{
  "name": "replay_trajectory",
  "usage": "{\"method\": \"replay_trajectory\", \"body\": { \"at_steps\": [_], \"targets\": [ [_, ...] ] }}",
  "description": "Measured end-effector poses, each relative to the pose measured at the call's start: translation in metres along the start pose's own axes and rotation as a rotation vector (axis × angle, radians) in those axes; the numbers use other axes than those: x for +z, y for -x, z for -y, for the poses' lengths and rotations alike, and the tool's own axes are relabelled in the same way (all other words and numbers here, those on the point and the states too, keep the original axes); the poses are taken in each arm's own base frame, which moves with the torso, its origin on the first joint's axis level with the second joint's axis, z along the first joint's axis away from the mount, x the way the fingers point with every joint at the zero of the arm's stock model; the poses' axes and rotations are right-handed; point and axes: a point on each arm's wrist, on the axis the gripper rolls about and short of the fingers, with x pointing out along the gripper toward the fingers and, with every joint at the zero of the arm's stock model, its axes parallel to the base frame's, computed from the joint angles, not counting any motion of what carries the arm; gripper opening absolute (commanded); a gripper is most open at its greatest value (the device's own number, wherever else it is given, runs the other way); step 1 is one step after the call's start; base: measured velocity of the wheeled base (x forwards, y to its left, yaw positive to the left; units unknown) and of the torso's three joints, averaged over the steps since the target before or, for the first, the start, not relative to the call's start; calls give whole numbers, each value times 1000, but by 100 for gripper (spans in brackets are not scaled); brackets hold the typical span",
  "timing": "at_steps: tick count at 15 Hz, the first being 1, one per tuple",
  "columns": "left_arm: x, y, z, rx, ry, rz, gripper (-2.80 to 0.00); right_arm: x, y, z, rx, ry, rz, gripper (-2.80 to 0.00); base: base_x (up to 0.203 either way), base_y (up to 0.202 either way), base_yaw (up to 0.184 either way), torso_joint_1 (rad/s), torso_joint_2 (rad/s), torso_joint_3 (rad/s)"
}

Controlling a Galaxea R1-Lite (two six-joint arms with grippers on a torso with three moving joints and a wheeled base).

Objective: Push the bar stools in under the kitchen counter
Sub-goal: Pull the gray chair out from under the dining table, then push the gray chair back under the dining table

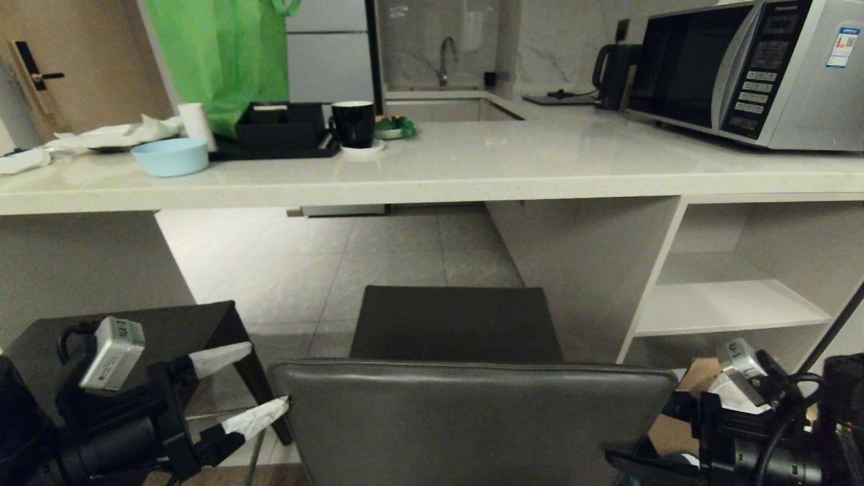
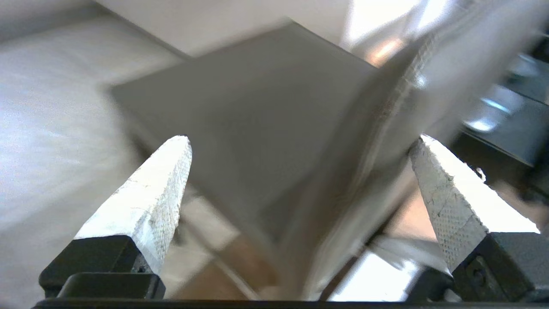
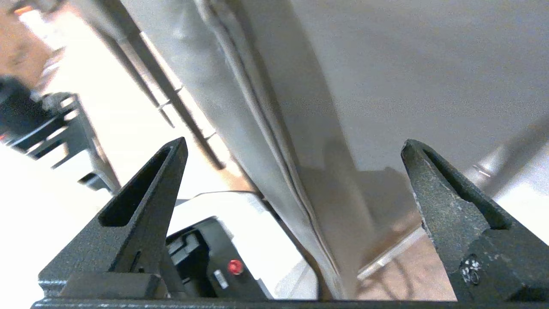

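One bar stool stands right in front of me, its dark grey backrest [image 1: 472,418] nearest and its seat [image 1: 455,324] pointing at the gap under the kitchen counter [image 1: 432,175]. A second bar stool [image 1: 155,331] sits at the left, partly under the counter. My left gripper [image 1: 268,375] is open at the backrest's left end, lower fingertip against its edge. In the left wrist view the left gripper [image 2: 300,143] has the backrest edge [image 2: 386,128] between its white fingers. My right gripper [image 3: 295,143] is open at the right end, straddling the backrest edge [image 3: 266,128].
On the counter stand a microwave [image 1: 749,67], a kettle [image 1: 611,67], a black mug [image 1: 353,123], a black tray [image 1: 280,128], a blue bowl [image 1: 170,156] and a green bag [image 1: 219,54]. White open shelving [image 1: 729,304] borders the gap on the right.
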Motion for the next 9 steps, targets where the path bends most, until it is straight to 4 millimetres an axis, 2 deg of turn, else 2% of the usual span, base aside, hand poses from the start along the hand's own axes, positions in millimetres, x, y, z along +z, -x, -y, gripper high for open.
{"method": "replay_trajectory", "body": {
  "at_steps": [3, 7, 9],
  "targets": [
    [9, 17, 9, 40, 10, 4, 0, 4, 25, -11, -81, -22, 28, 0, 0, 0, 0, 0, 0, 0],
    [15, 41, 33, 43, 37, -8, 0, 10, 52, -36, -134, -31, 75, 0, 0, 0, 0, 0, 0, 0],
    [21, 56, 42, 115, 74, 21, 0, 30, 66, -42, -274, -64, 154, 0, 0, 0, 0, 0, 0, 0]
  ]
}}
